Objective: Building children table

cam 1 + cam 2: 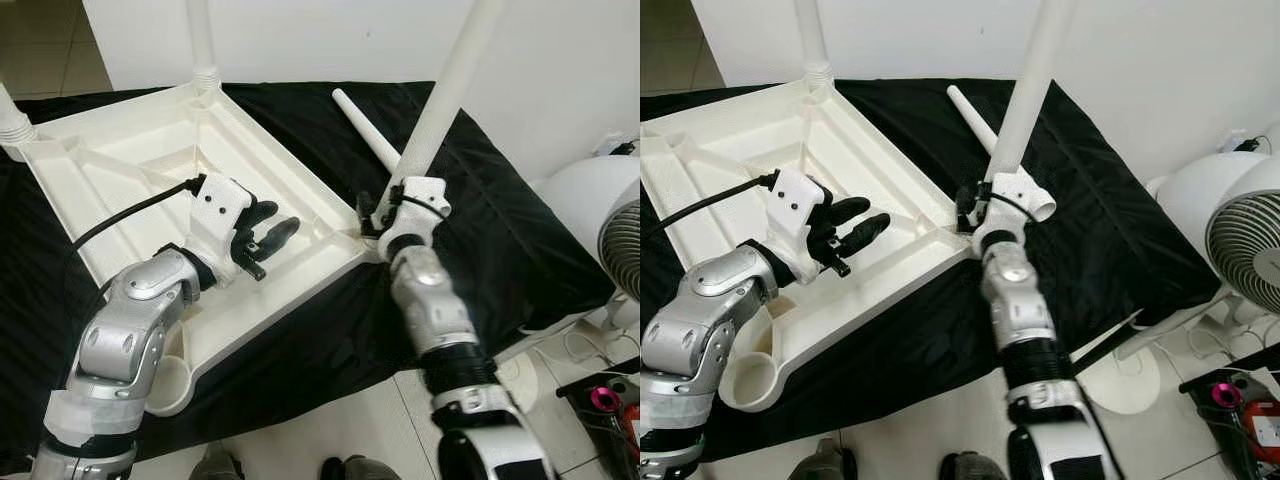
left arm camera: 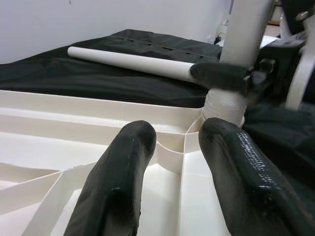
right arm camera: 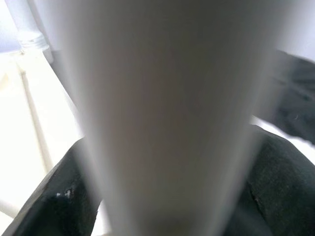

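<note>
White plastic children's tabletop (image 1: 120, 170) lies inverted on black-clothed desk (image 1: 500, 230). Two far legs seated. Right gripper (image 1: 385, 215), jaws open around third white leg (image 1: 440, 110), at right corner socket. Fourth leg (image 1: 365, 130) loose beyond. Near socket (image 1: 170, 385) empty. Left gripper (image 1: 265, 240) parted, holding nothing.

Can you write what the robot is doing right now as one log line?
right gripper: open around leg at tabletop corner | left gripper: open over tabletop | spare leg: on cloth
</note>
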Motion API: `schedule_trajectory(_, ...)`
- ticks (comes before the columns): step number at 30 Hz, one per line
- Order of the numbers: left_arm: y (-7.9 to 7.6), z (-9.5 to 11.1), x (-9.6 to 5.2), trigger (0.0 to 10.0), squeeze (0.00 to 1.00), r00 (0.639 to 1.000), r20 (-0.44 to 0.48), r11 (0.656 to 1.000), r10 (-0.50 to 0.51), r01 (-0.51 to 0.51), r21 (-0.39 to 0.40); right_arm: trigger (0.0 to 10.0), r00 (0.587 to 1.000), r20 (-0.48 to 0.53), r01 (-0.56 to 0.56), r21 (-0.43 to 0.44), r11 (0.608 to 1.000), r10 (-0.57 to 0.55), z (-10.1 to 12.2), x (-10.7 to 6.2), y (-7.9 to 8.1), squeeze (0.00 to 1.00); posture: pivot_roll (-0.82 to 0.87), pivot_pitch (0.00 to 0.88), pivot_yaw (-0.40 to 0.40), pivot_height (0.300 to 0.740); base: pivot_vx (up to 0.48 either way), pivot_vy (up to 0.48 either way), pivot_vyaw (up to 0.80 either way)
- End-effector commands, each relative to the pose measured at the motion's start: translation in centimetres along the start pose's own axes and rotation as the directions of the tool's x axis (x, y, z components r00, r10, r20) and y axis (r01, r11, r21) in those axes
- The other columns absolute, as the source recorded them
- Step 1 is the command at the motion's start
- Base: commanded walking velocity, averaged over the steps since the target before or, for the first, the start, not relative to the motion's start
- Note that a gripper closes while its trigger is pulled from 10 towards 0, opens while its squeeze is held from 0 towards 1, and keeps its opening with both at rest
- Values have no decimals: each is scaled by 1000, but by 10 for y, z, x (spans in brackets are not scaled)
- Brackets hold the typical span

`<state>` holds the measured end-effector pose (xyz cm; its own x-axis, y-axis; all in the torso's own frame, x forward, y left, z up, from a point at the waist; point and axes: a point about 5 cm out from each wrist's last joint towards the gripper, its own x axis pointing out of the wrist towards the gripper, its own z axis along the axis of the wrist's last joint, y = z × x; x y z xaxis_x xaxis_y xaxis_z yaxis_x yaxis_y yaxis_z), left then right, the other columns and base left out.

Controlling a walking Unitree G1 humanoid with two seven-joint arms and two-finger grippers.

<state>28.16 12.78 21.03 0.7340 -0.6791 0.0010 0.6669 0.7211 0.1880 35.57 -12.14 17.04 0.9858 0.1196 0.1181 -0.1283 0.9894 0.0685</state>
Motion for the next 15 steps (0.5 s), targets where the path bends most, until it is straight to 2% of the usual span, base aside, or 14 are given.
schedule_trajectory(1, 0, 2, 1, 10000, 0, 1000, 0, 1000, 30, -30, 2, 10000, 998, -17, -64, 1, 998, 64, -4, 0, 0, 0, -16, 68, -71, 740, 0, 0, 0)
schedule_trajectory(4, -1, 2, 1, 10000, 0, 1000, 0, 1000, 30, -30, 1, 10000, 981, -15, -193, -38, 980, 193, -3, 0, -10, 0, -18, 75, -69, 740, 0, 0, 0)
schedule_trajectory(5, -1, 2, 1, 10000, 0, 1000, 0, 1000, 30, -30, 1, 10000, 981, -15, -193, -38, 980, 193, -3, 0, -10, 0, -18, 75, -69, 740, 0, 0, 0)
schedule_trajectory(7, 0, 3, 1, 10000, 0, 1000, 1, 1000, 31, -31, 1, 10000, 960, -22, -281, -80, 956, 281, -3, -1, -15, 0, -18, 80, -67, 740, 0, 0, 0)
schedule_trajectory(10, 0, 3, 2, 10000, 0, 999, 1, 999, 32, -32, 1, 10000, 949, -30, -314, -94, 945, 312, -3, -2, -16, 0, -18, 80, -67, 740, 0, 0, 0)
schedule_trajectory(12, -1, 3, 2, 10000, 0, 1000, -5, 1000, 26, -26, -9, 10000, 922, -57, -386, -140, 912, 382, -5, -3, -23, 0, -16, 86, -60, 740, 0, 0, 0)
schedule_trajectory(13, -1, 3, 2, 10000, 0, 1000, -5, 1000, 26, -26, -9, 10000, 922, -57, -386, -140, 912, 382, -5, -3, -23, 0, -16, 86, -60, 740, 0, 0, 0)
schedule_trajectory(15, -7, 2, 1, 10000, 0, 1000, -15, 1000, -4, 4, -14, 10000, 893, -79, -450, -168, 877, 443, -3, -1, -32, 0, -12, 89, -58, 740, 0, 0, 0)
